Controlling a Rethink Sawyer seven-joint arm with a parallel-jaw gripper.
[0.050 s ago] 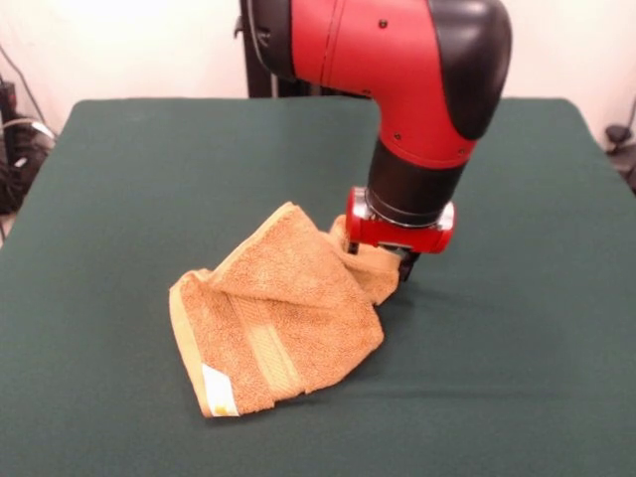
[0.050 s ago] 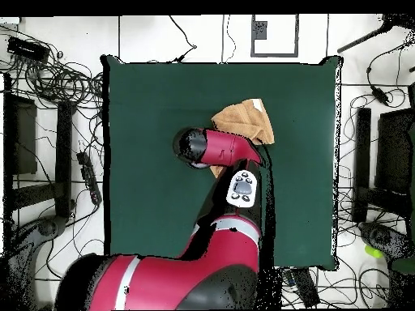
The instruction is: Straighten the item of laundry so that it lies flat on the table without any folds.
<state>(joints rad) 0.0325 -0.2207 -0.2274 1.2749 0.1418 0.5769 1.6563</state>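
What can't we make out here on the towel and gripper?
- Gripper: front view, fingers hidden under the wrist and behind the towel; open or shut unclear.
- Overhead view: arm covers the gripper and part of the towel.
- Towel's far corner: front view, hidden behind the wrist.
- White label: too small to read.

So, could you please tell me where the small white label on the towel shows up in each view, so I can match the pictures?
Front view: the white label sits at the towel's bottom-left corner, nearest the camera.
Overhead view: the label shows as a pale patch at the towel's top edge, farthest from the robot's base.
Shared landmark: the red arm comes down over the towel's opposite end in both views.
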